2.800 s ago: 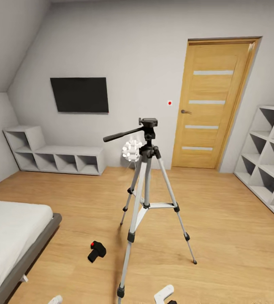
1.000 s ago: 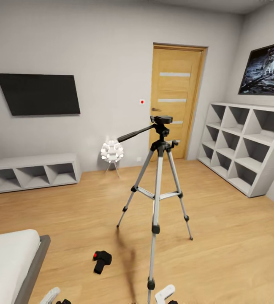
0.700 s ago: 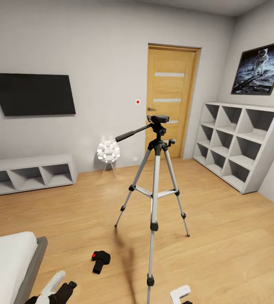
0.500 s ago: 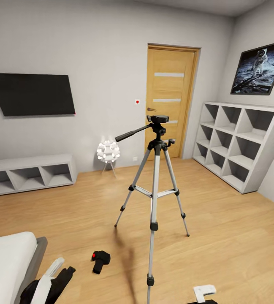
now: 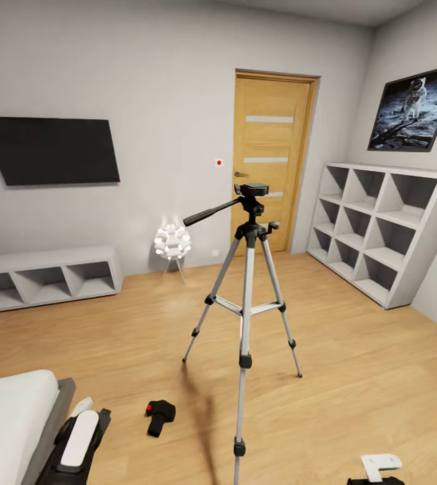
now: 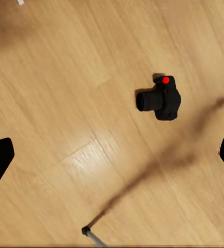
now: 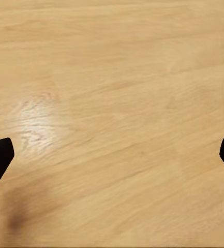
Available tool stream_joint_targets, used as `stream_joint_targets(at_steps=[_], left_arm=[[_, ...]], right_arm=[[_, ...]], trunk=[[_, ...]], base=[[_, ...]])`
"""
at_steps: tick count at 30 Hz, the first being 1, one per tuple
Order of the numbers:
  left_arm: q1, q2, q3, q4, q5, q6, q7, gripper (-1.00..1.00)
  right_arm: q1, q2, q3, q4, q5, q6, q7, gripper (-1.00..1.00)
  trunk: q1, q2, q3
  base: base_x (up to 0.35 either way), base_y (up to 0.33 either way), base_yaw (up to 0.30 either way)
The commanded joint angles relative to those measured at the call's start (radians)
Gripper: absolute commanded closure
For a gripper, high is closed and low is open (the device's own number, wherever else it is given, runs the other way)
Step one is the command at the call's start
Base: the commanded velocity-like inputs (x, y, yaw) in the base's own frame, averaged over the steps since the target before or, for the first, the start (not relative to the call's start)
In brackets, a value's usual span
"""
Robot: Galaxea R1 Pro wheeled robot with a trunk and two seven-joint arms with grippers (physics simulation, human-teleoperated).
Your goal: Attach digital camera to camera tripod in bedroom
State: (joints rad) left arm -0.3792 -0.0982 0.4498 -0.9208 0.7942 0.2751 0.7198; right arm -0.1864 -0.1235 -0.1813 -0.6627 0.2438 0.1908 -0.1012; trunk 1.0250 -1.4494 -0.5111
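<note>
The digital camera (image 5: 158,416) lies on the light wood floor (image 5: 353,377) of the bedroom, near the robot and just left of the nearest leg of the camera tripod (image 5: 246,316), between that leg and the corner of the grey bed (image 5: 16,417). In the left wrist view the digital camera (image 6: 160,99) sits below the left gripper (image 6: 112,155), whose two dark fingertips stand wide apart at the picture's edges with nothing between them, so it is released; the right gripper (image 7: 112,150) is likewise spread and empty over bare floor. The camera's lens barrel gives it its long axis, and from the head view that axis runs roughly near-to-far, the lens end toward the robot and the body with its red button (image 5: 150,407) on the far side; I cannot tell whether it rests on its base or is tipped over. The tripod stands upright on three splayed legs, its black head (image 5: 253,190) high up and the pan handle (image 5: 211,212) slanting down to the left. The main risk, as I judge it, is the near tripod leg: it stands close beside the camera, and an arm reaching down or the base rolling forward could knock it and tip the tall, light stand. A grasp across the round lens could also slip or roll the camera away, and the mounting head sits high, so the lift will need a long reach.
</note>
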Motion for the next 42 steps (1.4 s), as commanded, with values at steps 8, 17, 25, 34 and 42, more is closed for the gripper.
stream_joint_targets(at_steps=[8,17,25,34,42], left_arm=[[-0.002,-0.002,-0.060,0.000,0.037,-0.012,0.019,-1.00],[-0.001,0.000,-0.075,0.000,0.045,-0.016,0.023,-1.00],[0.003,0.005,-0.069,0.000,0.074,-0.019,0.010,-1.00],[0.007,0.011,-0.069,0.000,0.129,-0.019,0.006,-1.00],[0.009,0.012,-0.068,0.004,0.138,-0.023,0.009,-1.00]], right_arm=[[0.010,-0.028,0.001,0.031,0.011,-0.098,0.001,-1.00],[0.016,-0.039,-0.001,0.080,0.010,-0.146,0.001,-1.00],[0.018,-0.035,-0.001,0.086,0.009,-0.147,0.000,-1.00],[0.018,-0.035,-0.001,0.086,0.009,-0.146,0.000,-1.00],[0.018,-0.035,-0.002,0.087,0.009,-0.146,0.000,-1.00]], trunk=[[0.000,-0.001,-0.001],[0.000,-0.001,-0.001],[0.000,-0.001,-0.001],[0.000,-0.001,-0.002],[0.000,-0.001,-0.005]], base=[[0.119,-0.148,0.000],[0.218,-0.247,0.000],[0.228,0.008,0.000],[0.091,0.303,-0.085],[0.009,0.296,-0.241]])
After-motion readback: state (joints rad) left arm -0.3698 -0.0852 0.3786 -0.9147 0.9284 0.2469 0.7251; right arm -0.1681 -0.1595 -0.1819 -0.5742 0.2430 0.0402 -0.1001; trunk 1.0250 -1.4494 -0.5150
